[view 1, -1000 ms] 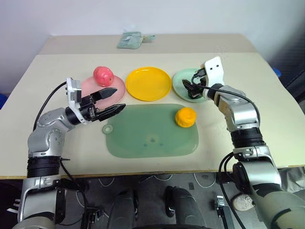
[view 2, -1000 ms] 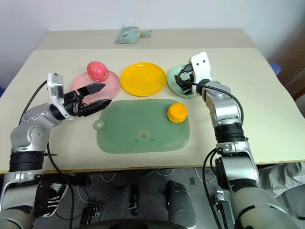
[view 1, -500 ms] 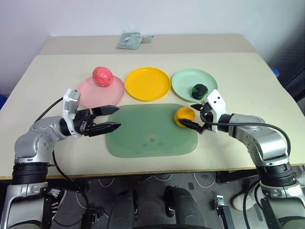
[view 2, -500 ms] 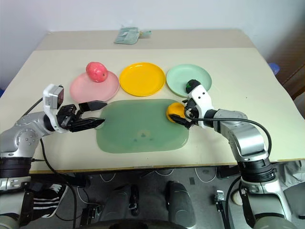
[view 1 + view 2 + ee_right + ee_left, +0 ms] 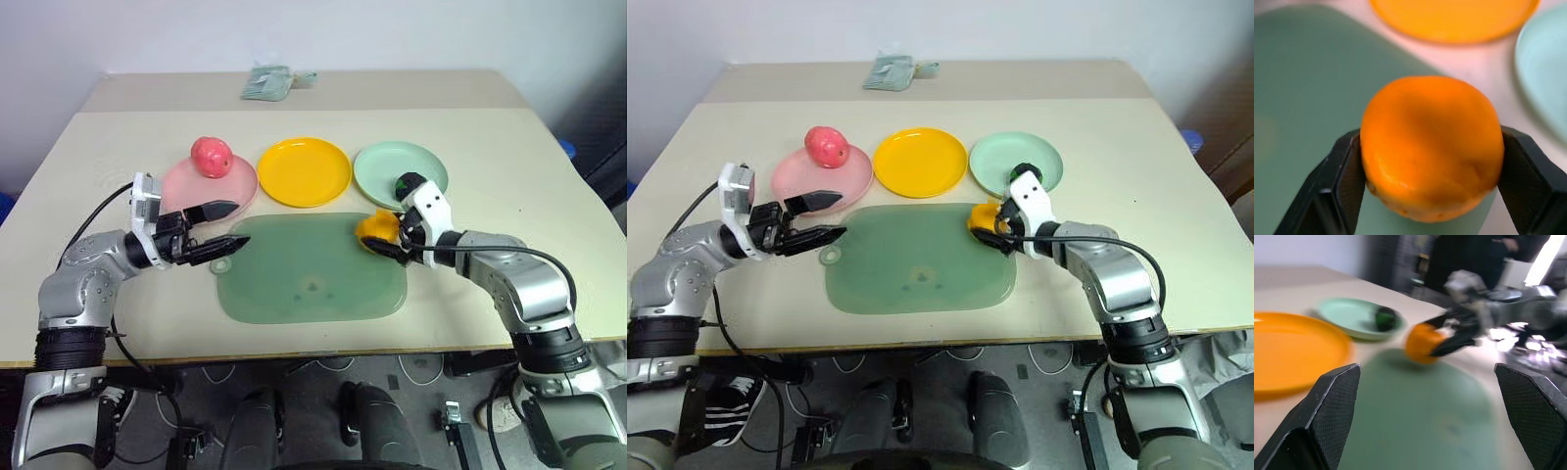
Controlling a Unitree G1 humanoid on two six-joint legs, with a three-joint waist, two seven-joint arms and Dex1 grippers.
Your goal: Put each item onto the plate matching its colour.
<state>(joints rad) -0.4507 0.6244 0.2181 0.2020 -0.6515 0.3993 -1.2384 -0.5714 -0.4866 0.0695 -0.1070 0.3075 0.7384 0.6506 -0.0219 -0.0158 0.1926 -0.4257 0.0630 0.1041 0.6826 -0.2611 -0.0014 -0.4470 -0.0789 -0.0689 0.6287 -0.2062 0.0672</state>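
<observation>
My right gripper point(image 5: 1430, 161) clamps the round orange fruit point(image 5: 1431, 147) at the translucent green mat's point(image 5: 312, 277) far right corner; my left gripper point(image 5: 214, 230) stands apart.

Beige table point(image 5: 509, 147), pale wall point(image 5: 294, 34), possibly grey floor point(image 5: 313, 392)

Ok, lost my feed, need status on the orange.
Right gripper shut on orange, at the mat's far right corner. Left gripper open, empty. Yellow plate bare, path clear.
</observation>
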